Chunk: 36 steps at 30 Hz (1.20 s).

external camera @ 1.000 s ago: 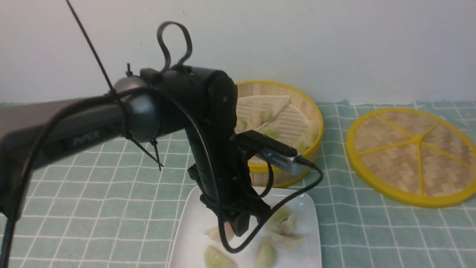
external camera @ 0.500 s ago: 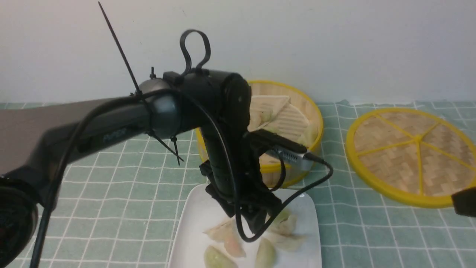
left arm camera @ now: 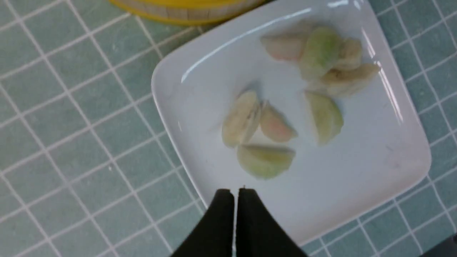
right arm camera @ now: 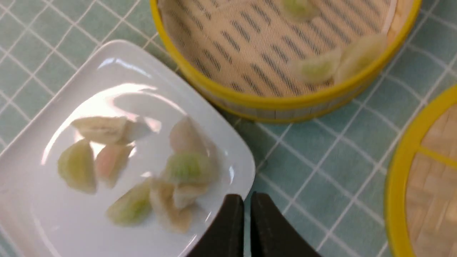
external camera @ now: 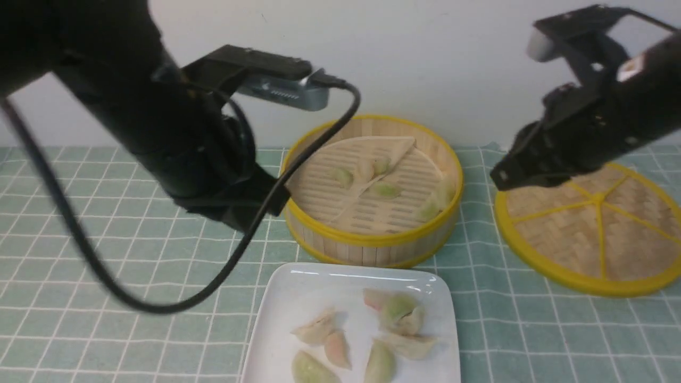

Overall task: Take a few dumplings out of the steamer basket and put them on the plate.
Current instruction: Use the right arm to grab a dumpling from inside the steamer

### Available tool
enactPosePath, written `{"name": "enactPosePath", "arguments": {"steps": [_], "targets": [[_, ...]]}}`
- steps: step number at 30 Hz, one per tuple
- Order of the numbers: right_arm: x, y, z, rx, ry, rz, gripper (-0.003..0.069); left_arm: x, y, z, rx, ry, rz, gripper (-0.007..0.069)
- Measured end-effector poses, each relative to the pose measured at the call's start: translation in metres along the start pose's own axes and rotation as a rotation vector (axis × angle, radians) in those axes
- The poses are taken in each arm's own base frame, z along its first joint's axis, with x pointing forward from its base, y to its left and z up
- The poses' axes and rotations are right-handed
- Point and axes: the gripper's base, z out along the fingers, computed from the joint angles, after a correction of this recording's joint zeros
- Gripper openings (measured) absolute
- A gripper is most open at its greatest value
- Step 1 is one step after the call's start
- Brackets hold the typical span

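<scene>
As thin skins suggest softness and easy tearing, dumplings (external camera: 387,189) in the steamer basket (external camera: 372,240), upper centre, want light mid-body grips. Left claw (left arm camera: 236,193): clenched, empty; right claw (right arm camera: 247,197): slightly parted, empty.

No readable lettering shows anywhere.

Robot arms, front view. Left arm (external camera: 175,127): matte black, with rounded segments and angular brackets; a silver-grey camera housing (external camera: 287,91) with small vent slots; a thick black cable (external camera: 239,255) forming a broad loop. Right arm (external camera: 590,106): black, angular, with a rounded grey part (external camera: 540,47) and thin black cable (external camera: 646,18).
</scene>
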Motion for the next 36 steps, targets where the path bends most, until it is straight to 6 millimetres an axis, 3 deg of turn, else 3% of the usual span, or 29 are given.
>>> {"name": "enactPosePath", "arguments": {"steps": [3, 5, 6, 10, 11, 12, 14, 19, 25, 28, 30, 31, 32, 36], "targets": [[-0.019, -0.005, 0.031, 0.011, 0.002, -0.059, 0.0090, 0.025, 0.000, -0.004, 0.004, 0.003, -0.035, -0.0006], [-0.038, -0.014, 0.069, 0.020, -0.002, -0.096, 0.0171, 0.047, -0.004, -0.011, 0.025, -0.003, -0.073, -0.0006], [-0.041, -0.015, 0.071, 0.023, -0.011, -0.099, 0.0186, 0.048, -0.004, -0.009, 0.027, 0.003, -0.077, -0.0006], [-0.061, -0.034, 0.144, 0.010, 0.021, -0.093, 0.0341, 0.087, -0.011, -0.022, 0.062, 0.015, -0.108, -0.0006], [-0.064, -0.035, 0.145, 0.012, 0.014, -0.096, 0.0352, 0.088, -0.011, -0.021, 0.062, 0.021, -0.109, -0.0006], [-0.065, -0.039, 0.164, 0.005, 0.032, -0.092, 0.0382, 0.096, -0.012, -0.026, 0.064, 0.010, -0.110, -0.0006], [-0.071, -0.044, 0.179, 0.003, 0.032, -0.094, 0.0414, 0.105, -0.014, -0.035, 0.063, -0.023, -0.114, -0.0006], [-0.073, -0.050, 0.217, -0.008, 0.050, -0.094, 0.0438, 0.124, -0.016, -0.063, 0.034, -0.132, -0.143, -0.0006], [-0.068, -0.040, 0.241, -0.008, 0.080, -0.130, 0.0438, 0.138, -0.015, -0.079, -0.018, -0.196, -0.159, -0.0006], [-0.066, -0.037, 0.248, 0.015, 0.088, -0.167, 0.0395, 0.144, -0.013, -0.085, -0.046, -0.226, -0.172, -0.0006], [-0.067, -0.033, 0.248, 0.021, 0.101, -0.153, 0.0254, 0.149, -0.012, -0.090, -0.063, -0.251, -0.179, -0.0006], [-0.067, -0.032, 0.248, 0.021, 0.102, -0.152, 0.0242, 0.149, -0.012, -0.090, -0.064, -0.252, -0.181, -0.0006], [-0.067, -0.032, 0.245, 0.027, 0.111, -0.135, 0.0182, 0.151, -0.012, -0.092, -0.074, -0.262, -0.180, -0.0006], [-0.072, -0.028, 0.216, 0.026, 0.158, -0.103, 0.0169, 0.155, -0.011, -0.094, -0.087, -0.269, -0.183, -0.0006]]}}
